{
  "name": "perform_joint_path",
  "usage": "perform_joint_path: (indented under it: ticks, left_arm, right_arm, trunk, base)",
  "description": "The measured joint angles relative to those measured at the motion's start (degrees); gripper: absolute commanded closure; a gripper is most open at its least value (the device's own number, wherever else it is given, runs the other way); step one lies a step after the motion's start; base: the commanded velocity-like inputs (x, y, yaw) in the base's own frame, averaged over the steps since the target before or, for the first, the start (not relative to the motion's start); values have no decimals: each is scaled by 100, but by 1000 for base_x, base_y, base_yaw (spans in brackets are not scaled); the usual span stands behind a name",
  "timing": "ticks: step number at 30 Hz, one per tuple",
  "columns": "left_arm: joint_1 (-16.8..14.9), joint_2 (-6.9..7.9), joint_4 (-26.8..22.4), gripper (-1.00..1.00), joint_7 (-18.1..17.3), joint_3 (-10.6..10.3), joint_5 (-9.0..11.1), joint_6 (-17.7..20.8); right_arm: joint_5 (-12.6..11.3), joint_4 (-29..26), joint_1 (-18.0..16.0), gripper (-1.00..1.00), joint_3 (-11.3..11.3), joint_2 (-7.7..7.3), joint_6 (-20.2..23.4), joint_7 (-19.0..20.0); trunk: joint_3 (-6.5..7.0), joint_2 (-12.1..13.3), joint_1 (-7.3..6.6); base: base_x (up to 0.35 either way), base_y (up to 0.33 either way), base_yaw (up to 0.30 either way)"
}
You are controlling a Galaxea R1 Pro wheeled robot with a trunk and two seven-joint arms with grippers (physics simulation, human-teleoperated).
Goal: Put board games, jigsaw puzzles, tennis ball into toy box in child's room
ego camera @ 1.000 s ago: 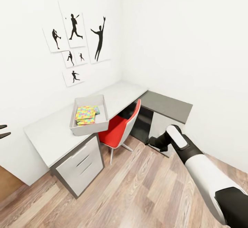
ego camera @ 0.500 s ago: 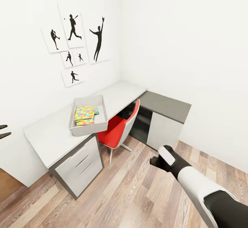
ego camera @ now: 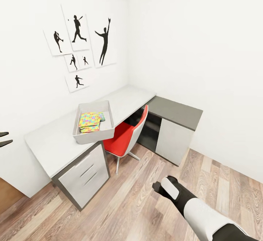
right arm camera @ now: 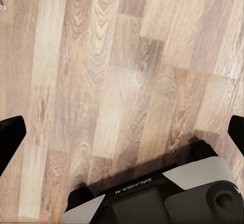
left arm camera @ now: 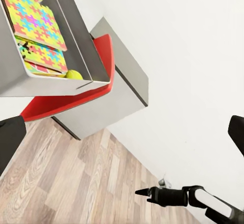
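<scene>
- The toy box [ego camera: 94, 122] stands on the long pale table [ego camera: 51, 142], at its front edge just above the white drawer cabinet [ego camera: 84, 173], which sits under the table's near end.
- Inside the toy box lie two jigsaw puzzles [ego camera: 89, 120], stacked flat, the top one shifted a little off the lower one; the left wrist view shows them as well [left arm camera: 34, 16].
- A green printed edge of a board game [ego camera: 103, 116] peeks out just beside the puzzles, toward the box's far wall.
- In the left wrist view a yellow-green tennis ball [left arm camera: 74, 74] rests in a corner of the toy box [left arm camera: 76, 41], touching the wall and just beside the lower puzzle.
- A red chair [ego camera: 126, 137] is tucked under the table's front edge, right next to the drawer cabinet.
- A lower dark grey desk [ego camera: 177, 111] joins the table's far end at the room's corner.
- Black silhouette athlete pictures [ego camera: 78, 47] hang on the white wall above the table.
- The right gripper [ego camera: 157, 187] hangs over the wood plank floor [ego camera: 138, 204], well apart from the table; its fingers look spread in the right wrist view, with nothing but floor between them.
- The left gripper [ego camera: 4, 139] shows at the picture's edge beside the table's near end, its fingers [ego camera: 5, 143] spread and empty.
</scene>
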Motion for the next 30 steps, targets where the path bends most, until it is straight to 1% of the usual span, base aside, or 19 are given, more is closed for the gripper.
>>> perform_joint_path:
  ticks: [7,22,26,30]
  left_arm:
    - [0,-2,0,-100,0,0,-1,-4]
    - [0,-42,0,-100,0,-17,-18,-6]
    - [0,-44,0,-100,0,-17,-18,-8]
    - [0,-48,0,-100,0,-20,-18,-9]
  right_arm:
    - [-4,2,146,-100,30,20,-266,6]
    - [3,3,176,-100,38,9,-440,6]
    - [6,16,183,-100,33,-45,-451,6]
    - [-2,24,250,-100,33,-54,-454,6]
  trunk:
    - [0,0,0]
    - [0,0,0]
    - [0,0,0]
    - [0,0,0]
  base:
    - [0,0,0]
    - [-46,40,0]
    - [-2,4,0]
    - [0,1,0]
